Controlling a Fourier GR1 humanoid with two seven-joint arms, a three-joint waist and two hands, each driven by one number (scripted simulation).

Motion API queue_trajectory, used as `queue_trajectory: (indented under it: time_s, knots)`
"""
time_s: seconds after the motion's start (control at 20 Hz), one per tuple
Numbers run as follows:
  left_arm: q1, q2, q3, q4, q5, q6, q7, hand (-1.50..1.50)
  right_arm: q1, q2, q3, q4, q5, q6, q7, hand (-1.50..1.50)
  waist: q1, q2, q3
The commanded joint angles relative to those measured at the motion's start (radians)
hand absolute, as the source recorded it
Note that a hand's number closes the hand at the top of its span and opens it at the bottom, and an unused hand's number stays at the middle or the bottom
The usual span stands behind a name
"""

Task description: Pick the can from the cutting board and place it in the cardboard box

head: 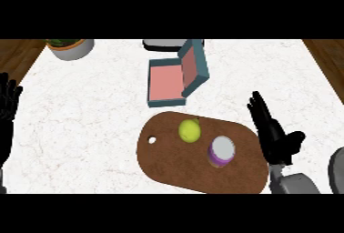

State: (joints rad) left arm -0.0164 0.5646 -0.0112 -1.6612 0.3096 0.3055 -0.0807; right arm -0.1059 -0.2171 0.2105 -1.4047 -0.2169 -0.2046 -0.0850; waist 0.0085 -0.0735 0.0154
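So the can [222,151] is sitting upright on the cutting board [174,164], over toward the board's right side, in the lower middle of the frame. It has a purple body and a pale silvery top. Just up and left of it on the same board there's a yellow-green fruit [189,130], near the can but not touching it.

The right robot hand [274,136] is at the right side of the frame, right beside the board's right edge, fingers straight and pointing up the frame, thumb sticking out to the right. Nothing in it, and it's apart from the can.

The left robot hand [9,101] is resting at the far left edge, fingers up and spread, holding nothing.

The box [176,77] is in the upper middle of the frame, above the board on the white worktop [87,123]. It looks teal outside and pink inside, lid flipped open. A potted plant [69,47] sits at the upper left, and a pale dish-like thing [163,44] peeks out behind the box at the top.
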Motion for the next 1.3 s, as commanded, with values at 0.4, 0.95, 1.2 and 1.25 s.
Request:
queue_trajectory:
  time_s: [0.4,0.95,1.2,1.25]
  knots:
    - [-0.026,-0.150,-0.101,0.004,0.098,0.007,0.166,0.00,0.237,-0.207,-0.249,-0.050,0.104,-0.194,-0.003,1.50,-0.064,0.074,-0.016]
    - [-0.021,-0.181,-0.133,-0.004,0.065,-0.003,0.191,0.00,0.390,-0.531,-0.184,-0.445,0.274,0.014,0.143,-1.50,-0.018,0.069,-0.020]
    - [-0.063,-0.198,-0.150,-0.013,0.039,0.025,0.212,0.00,0.330,-0.699,-0.162,-0.600,0.159,0.247,0.423,-1.50,-0.005,0.071,-0.020]
    - [-0.067,-0.210,-0.139,0.015,0.049,0.023,0.202,0.00,0.333,-0.716,-0.164,-0.689,0.133,0.258,0.510,-1.50,-0.017,0.071,-0.021]
